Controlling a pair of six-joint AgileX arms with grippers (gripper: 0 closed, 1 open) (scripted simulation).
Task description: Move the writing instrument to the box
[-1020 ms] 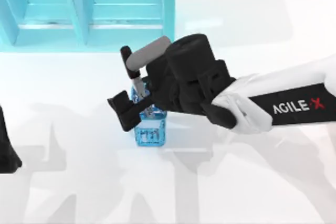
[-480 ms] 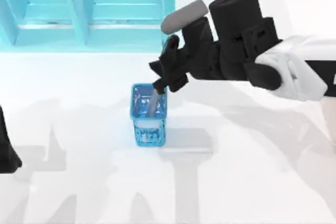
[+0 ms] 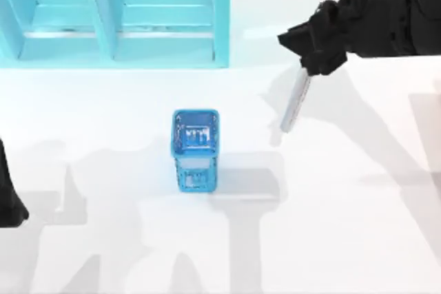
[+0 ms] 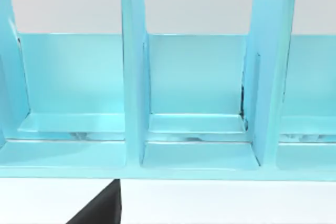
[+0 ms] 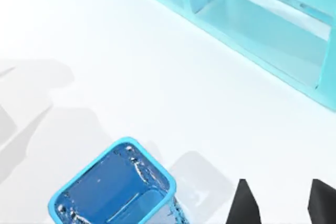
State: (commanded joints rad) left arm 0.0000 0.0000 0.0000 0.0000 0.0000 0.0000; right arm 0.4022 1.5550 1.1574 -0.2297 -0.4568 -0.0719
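Marker pen [image 3: 296, 105] pinched in right gripper [image 3: 308, 68], far-right of blue box [image 3: 195, 146]

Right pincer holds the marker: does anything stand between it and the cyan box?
Nothing visible. The marker hangs from the right pincer over bare table, right of the cyan box. The blue mesh holder stands off that line. The left arm sits at the left edge.

The right hand [image 3: 310, 67] is blocky matte black with 2 pointed fingers [image 5: 242, 203] and a grey cylinder above.
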